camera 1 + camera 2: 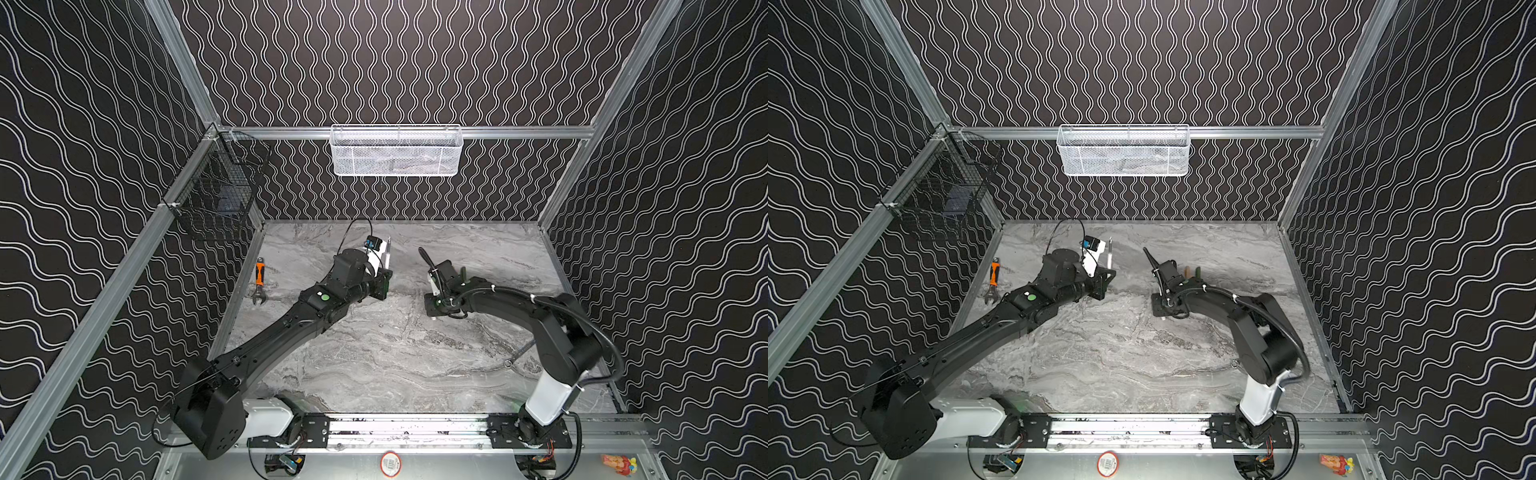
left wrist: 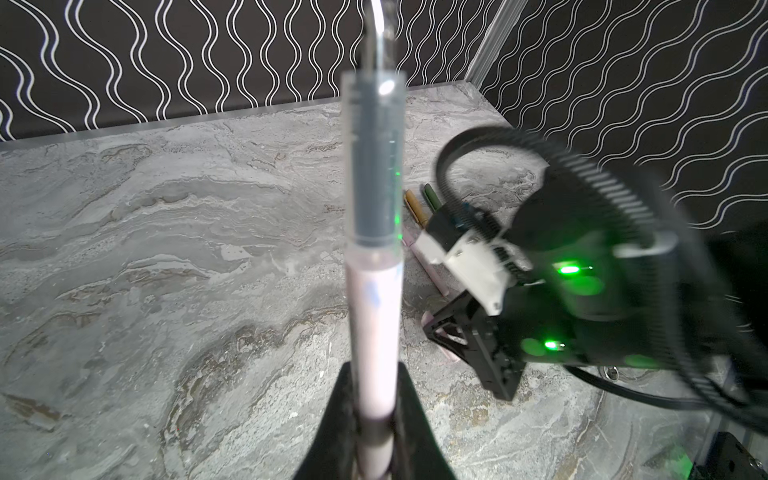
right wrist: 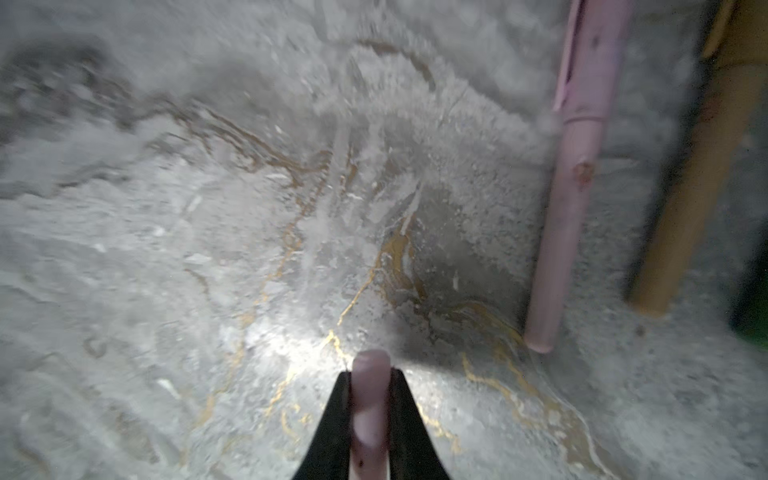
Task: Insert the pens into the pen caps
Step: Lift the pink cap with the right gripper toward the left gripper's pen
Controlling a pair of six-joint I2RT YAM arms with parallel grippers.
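Observation:
My left gripper (image 2: 375, 374) is shut on the lower barrel of a pale pink pen (image 2: 376, 311). The pen's clear grey grip and thin metal tip point away from the wrist. In both top views this pen (image 1: 388, 253) (image 1: 1109, 253) stands nearly upright above the left gripper (image 1: 385, 272). My right gripper (image 3: 370, 374) is shut on a short pale pink pen cap (image 3: 371, 399) just above the table. In a top view the right gripper (image 1: 434, 316) hangs low at centre right. Beside it lie a capped pale pink pen (image 3: 573, 166), a gold-tan pen (image 3: 698, 187) and a dark green pen (image 2: 432, 195).
An orange-handled wrench (image 1: 259, 280) lies near the left wall. A black wire basket (image 1: 216, 195) hangs on the left rail and a white mesh basket (image 1: 395, 151) on the back rail. The marble table (image 1: 374, 353) is walled on three sides.

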